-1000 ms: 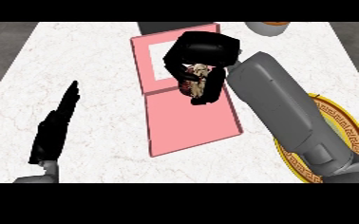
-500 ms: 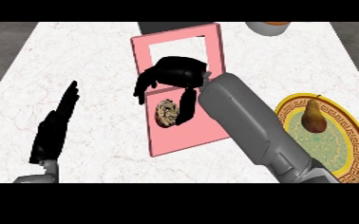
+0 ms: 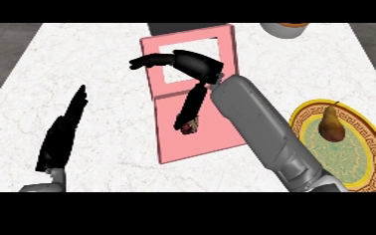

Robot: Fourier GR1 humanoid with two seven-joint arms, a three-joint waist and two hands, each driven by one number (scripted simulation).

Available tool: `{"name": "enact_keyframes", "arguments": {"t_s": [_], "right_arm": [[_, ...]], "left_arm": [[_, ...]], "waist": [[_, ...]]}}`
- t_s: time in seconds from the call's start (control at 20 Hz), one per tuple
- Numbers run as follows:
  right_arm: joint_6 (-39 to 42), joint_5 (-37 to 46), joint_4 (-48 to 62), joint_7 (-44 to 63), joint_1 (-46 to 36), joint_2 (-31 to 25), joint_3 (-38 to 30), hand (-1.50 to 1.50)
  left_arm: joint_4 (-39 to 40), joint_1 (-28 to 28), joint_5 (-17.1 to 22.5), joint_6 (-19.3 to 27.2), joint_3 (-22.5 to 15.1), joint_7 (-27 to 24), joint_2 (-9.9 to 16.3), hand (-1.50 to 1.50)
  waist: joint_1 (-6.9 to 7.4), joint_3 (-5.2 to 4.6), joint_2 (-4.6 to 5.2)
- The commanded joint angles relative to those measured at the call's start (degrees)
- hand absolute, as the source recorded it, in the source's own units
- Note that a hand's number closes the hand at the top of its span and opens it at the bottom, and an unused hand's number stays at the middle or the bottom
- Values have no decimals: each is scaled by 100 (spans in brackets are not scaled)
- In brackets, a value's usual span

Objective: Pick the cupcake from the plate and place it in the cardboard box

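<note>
Cupcake lies in the pink box, under the right hand's thumb.

The counter carries a flat pink box, and to its right, well apart, a patterned plate holding only a pear. The right hand hangs over the box with its fingers stretched out toward the left and grasping nothing, while its thumb points down toward the view's lower edge. The cupcake sits on the box's lower half, right at the thumb's tip and partly hidden by it; whether they touch cannot be told. It looks set down, so the next move is likely to lift this hand clear. The left hand rests open near the left edge, well away from the box.
</note>
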Motion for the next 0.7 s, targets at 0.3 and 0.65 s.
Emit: {"name": "enact_keyframes", "arguments": {"t_s": [0.3, 0.65], "right_arm": [[645, -1587, 1578, 495, -1228, -572, -1968, -150], [853, -1788, 2756, 378, -1719, -1671, -2624, -150]], "left_arm": [[-38, 179, 137, -140, 65, -211, 20, 0], [-186, -206, -61, -109, -76, 159, 41, 0]], "waist": [[72, -1, 51], [270, 7, 172]]}}
